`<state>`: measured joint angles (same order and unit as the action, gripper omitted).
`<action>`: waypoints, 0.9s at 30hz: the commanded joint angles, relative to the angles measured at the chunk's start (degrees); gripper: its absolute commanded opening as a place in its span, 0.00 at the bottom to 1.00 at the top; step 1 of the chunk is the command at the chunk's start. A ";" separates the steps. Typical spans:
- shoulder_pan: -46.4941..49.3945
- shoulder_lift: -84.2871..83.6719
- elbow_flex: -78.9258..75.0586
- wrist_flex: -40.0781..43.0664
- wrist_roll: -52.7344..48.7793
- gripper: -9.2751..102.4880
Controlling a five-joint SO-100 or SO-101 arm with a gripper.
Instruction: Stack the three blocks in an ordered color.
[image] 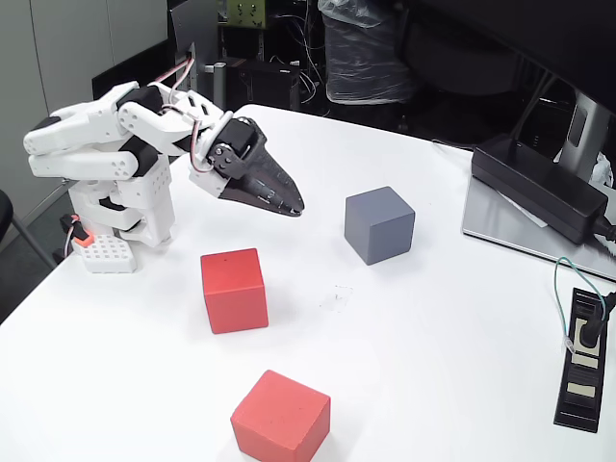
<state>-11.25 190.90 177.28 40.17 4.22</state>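
White and glossy, the tabletop (404,366) fills most of the fixed view, its rounded far edge set against a dim background of dark equipment, hanging cables and something wrapped in clear plastic (361,48). On the tabletop's left side stands a white robot arm (115,159) with red and white wires looped over its joints, folded low on its base. Its dark claw (294,208) points down and to the right, tips hanging just above the surface, the two fingers drawn together with nothing between them.

Three cubes sit well apart from one another. A slate grey block (380,224) rests right of the claw, near the middle of the tabletop. A red block (234,290) sits below the claw, toward the camera, one corner turned slightly. Another red block (281,417) lies nearest the camera at the bottom edge of the picture, rotated so a corner faces forward. None touches another, and none is stacked.

Along the right side, a black power adapter (539,188) lies on the grey base of a monitor stand (587,125). Below it, a black power strip (582,361) lies at the tabletop's right edge, with a plug seated in it and a thin green cable (577,279) curling up from it. A grey wall panel (67,48) shows at upper left.
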 commanded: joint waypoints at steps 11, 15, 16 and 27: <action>0.26 -10.02 -11.69 -0.18 -9.05 0.09; 0.26 -19.34 -17.93 -0.26 -9.23 0.09; 0.35 -21.80 -19.69 -0.26 -9.23 0.10; 6.06 -49.75 -35.42 -0.18 -10.11 0.29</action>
<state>-8.44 145.02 146.95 40.17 -5.10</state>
